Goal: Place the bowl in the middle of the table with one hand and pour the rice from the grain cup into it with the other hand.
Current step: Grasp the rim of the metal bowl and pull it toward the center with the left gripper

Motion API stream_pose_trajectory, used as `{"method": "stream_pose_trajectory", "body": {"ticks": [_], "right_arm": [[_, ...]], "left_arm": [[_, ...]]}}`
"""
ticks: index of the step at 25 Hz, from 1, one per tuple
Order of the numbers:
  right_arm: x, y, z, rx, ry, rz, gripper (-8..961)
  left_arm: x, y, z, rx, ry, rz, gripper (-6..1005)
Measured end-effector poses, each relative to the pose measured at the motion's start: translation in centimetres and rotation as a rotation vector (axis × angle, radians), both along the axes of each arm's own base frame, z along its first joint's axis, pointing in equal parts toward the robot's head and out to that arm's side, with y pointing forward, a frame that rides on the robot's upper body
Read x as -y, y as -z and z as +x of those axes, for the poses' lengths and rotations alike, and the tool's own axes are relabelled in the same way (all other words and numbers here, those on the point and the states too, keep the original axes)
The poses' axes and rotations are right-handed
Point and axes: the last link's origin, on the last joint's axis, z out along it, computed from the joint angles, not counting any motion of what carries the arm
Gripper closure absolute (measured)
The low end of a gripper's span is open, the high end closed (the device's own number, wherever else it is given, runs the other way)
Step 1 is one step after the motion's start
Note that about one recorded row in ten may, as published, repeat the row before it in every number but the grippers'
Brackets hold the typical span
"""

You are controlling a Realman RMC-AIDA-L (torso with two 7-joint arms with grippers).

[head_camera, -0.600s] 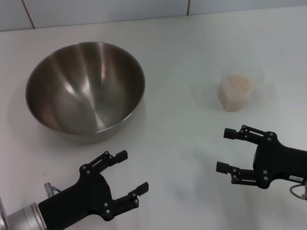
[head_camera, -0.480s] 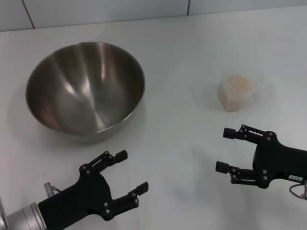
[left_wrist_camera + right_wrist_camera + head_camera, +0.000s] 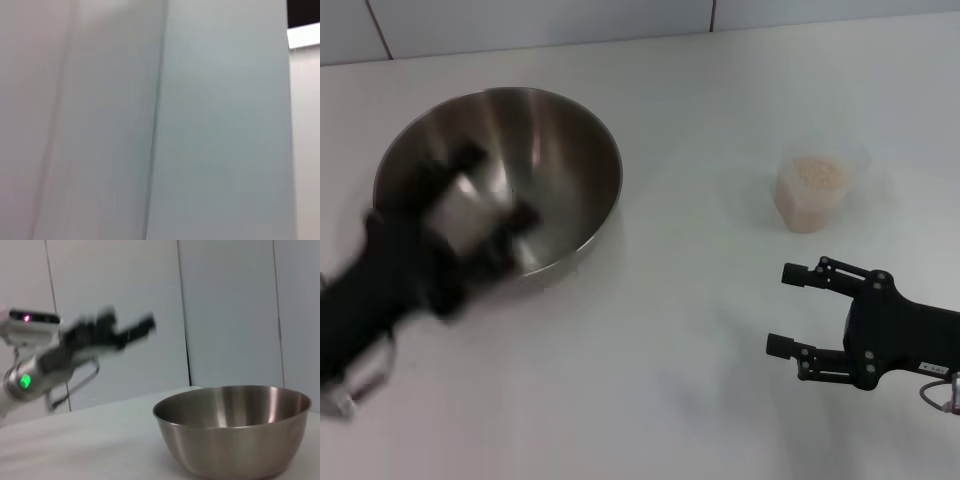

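The steel bowl (image 3: 555, 140) stands on the white table (image 3: 670, 340) at the far left; it also shows in the right wrist view (image 3: 235, 432). My left gripper (image 3: 498, 188) is blurred with motion, raised above the bowl's near side, fingers spread and empty; the right wrist view shows it in the air (image 3: 120, 327). The clear grain cup (image 3: 808, 200) stands upright at the far right, filled with rice (image 3: 812, 172). My right gripper (image 3: 788, 310) is open and empty, low over the table, short of the cup. The left wrist view shows only wall panels.
A tiled wall (image 3: 540, 20) runs along the table's far edge. Bare tabletop lies between the bowl and the cup.
My left arm has swung fast from the table's near edge up and away, and now sits over the bowl's near side. The right gripper, bowl and cup have hardly moved.
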Motion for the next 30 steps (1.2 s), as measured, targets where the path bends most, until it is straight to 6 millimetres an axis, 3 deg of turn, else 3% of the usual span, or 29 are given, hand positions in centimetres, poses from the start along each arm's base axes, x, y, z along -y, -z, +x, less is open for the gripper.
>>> {"method": "stream_pose_trajectory", "body": {"ticks": [1,3,6,7,10,11,14,18,20,25,30], "right_arm": [[0.0,0.0,0.0,-0.003,-0.002,-0.001,134],[0.1,0.0,0.0,-0.005,-0.001,-0.001,134],[0.2,0.0,0.0,-0.007,0.003,0.000,134],[0.2,0.0,0.0,-0.007,0.003,0.000,134],[0.2,0.0,0.0,-0.008,0.007,-0.002,135],[0.3,0.0,0.0,-0.012,0.012,-0.006,135],[0.3,0.0,0.1,-0.013,0.015,-0.007,134],[0.3,0.0,0.1,-0.014,0.016,-0.006,134],[0.2,0.0,0.1,-0.014,0.016,-0.005,134],[0.2,0.0,0.1,-0.013,0.017,-0.003,135],[0.3,0.0,0.1,-0.013,0.022,-0.003,135]], "left_arm": [[-2.6,-3.7,1.2,0.179,-0.009,-0.007,169],[-3.6,-4.6,1.2,0.199,-0.031,-0.032,168],[-8.8,-8.0,0.4,0.166,-0.246,-0.087,168],[-8.8,-8.0,0.4,0.166,-0.246,-0.087,168],[-11.4,-8.9,0.5,0.007,-0.436,-0.051,168],[-12.2,-9.3,1.7,-0.113,-0.499,-0.032,168],[-13.0,-10.2,2.7,-0.220,-0.583,-0.001,167],[-15.4,-14.0,3.1,-0.225,-0.731,0.081,168],[-16.1,-14.4,2.7,-0.257,-0.773,0.072,169],[-15.7,-13.0,2.2,-0.445,-0.807,-0.004,168],[-15.5,-11.7,2.5,-0.527,-0.803,-0.095,168]]}}
